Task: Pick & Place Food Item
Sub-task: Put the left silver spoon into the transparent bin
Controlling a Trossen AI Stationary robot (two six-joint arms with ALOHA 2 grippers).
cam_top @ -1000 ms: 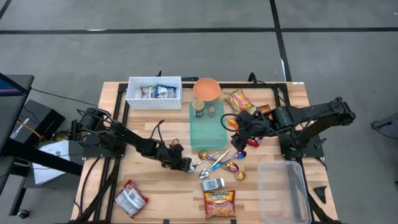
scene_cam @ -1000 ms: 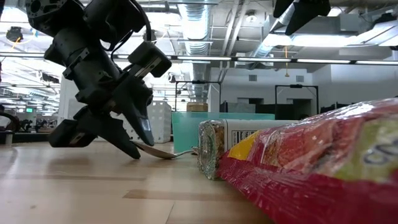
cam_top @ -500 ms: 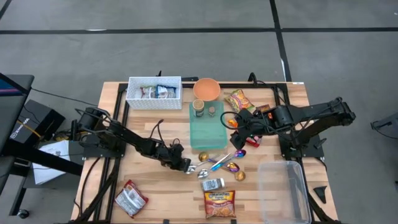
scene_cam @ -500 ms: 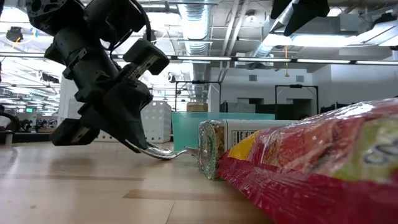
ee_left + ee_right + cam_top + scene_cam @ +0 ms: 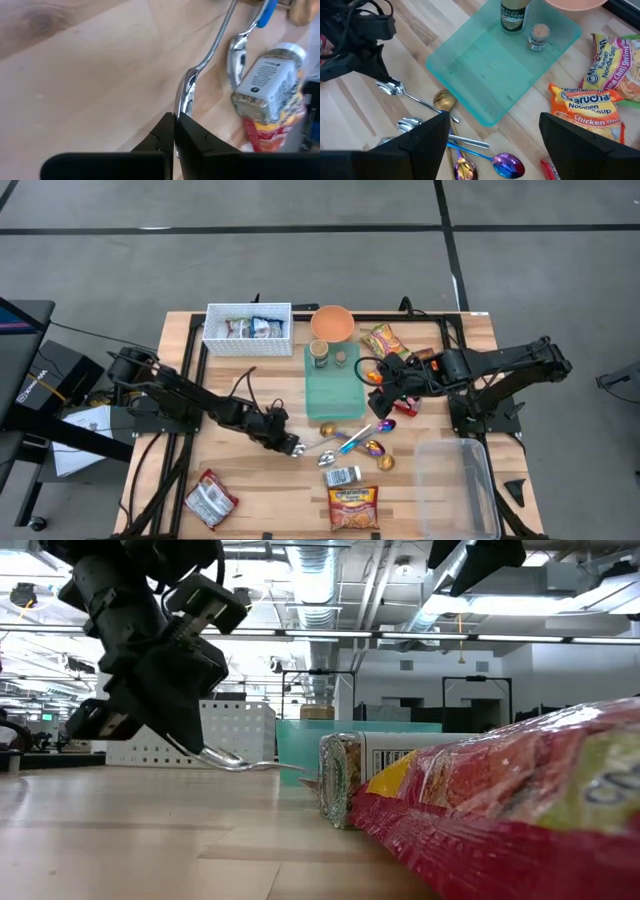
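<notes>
My left gripper (image 5: 290, 448) is shut on a silver spoon (image 5: 318, 443) near the table's middle, left of a heap of other spoons (image 5: 365, 442). My right gripper (image 5: 383, 395) hangs open above the table, right of the teal tray (image 5: 335, 390); nothing is between its fingers (image 5: 422, 142). Food items lie around: a spice jar (image 5: 343, 476) on its side, a red noodle packet (image 5: 352, 508), a silver packet (image 5: 210, 500) and ramen packets (image 5: 383, 340). My left gripper pinches the spoon's bowl end (image 5: 186, 97) between its two shut fingers (image 5: 192, 137). The fingers slant down from the table's left and lie along the spoon. The bowl end (image 5: 222, 758) is off the wood; the handle (image 5: 220, 35) slopes away toward the spoon heap, its far end hidden behind the jar.
The teal tray holds two small jars (image 5: 514, 15). An orange bowl (image 5: 332, 323) and a white basket (image 5: 248, 328) stand at the far edge. A clear open container (image 5: 455, 485) sits near right. Bare wood lies left of my left gripper.
My left gripper has shut on the spoon's bowl end, then risen and drawn back toward the table's left. The spoon's bowl end has come up off the wood and the whole spoon has been dragged a little leftward, handle trailing.
</notes>
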